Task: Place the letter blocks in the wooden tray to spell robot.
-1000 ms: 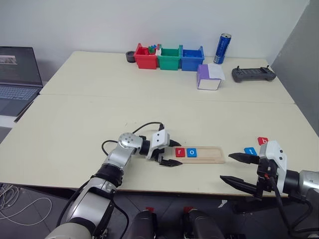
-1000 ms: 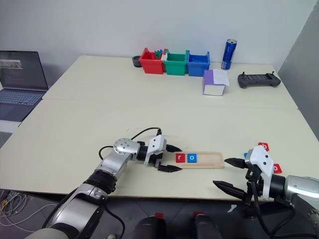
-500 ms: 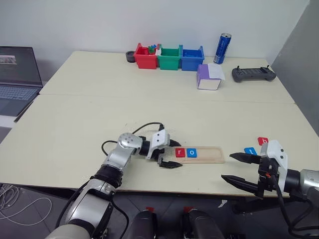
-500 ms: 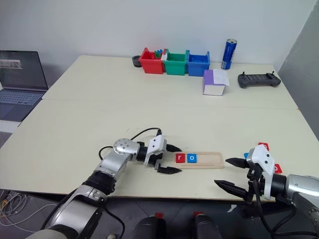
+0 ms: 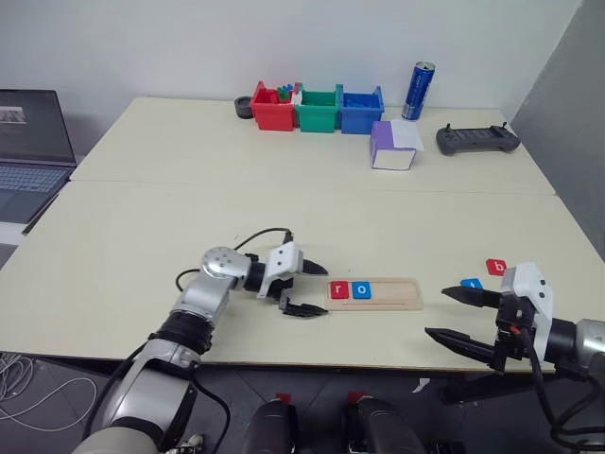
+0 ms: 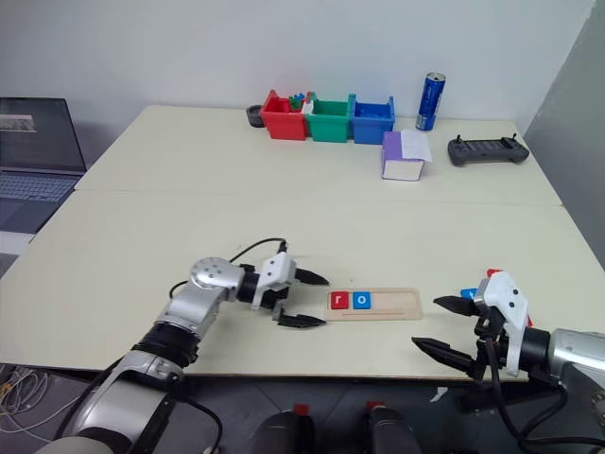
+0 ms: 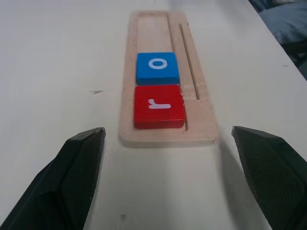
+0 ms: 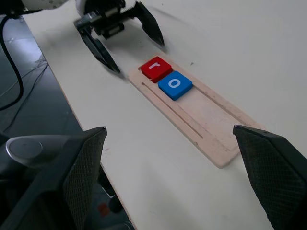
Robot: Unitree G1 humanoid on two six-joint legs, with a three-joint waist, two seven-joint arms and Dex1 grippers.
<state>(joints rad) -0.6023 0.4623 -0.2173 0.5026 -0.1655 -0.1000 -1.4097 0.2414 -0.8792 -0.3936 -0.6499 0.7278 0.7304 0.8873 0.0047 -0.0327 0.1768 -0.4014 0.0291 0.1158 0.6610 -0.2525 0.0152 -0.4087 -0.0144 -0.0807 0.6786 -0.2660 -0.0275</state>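
Note:
The wooden tray (image 5: 397, 294) lies near the table's front edge. In its left end sit a red "r" letter block (image 5: 339, 289) and a blue "o" block (image 5: 361, 290), side by side. My left gripper (image 5: 326, 292) hovers open just off the tray's left end, pointing at it, with nothing between its fingers (image 7: 72, 182). To the right of the tray my right gripper (image 5: 436, 313) stands open and empty. Behind it lie a red "b" block (image 5: 496, 267) and a blue block (image 5: 472, 284), partly hidden.
Red (image 5: 274, 106), green (image 5: 319, 107) and blue (image 5: 363, 106) bins line the table's far edge, with a blue can (image 5: 413, 91), a purple-and-white box (image 5: 394, 147) and a black controller (image 5: 477, 140) to their right. A laptop (image 5: 28, 142) stands at far left.
My left gripper has drawn back to the left and slightly up, away from the tray's left end. The right gripper has kept its place.

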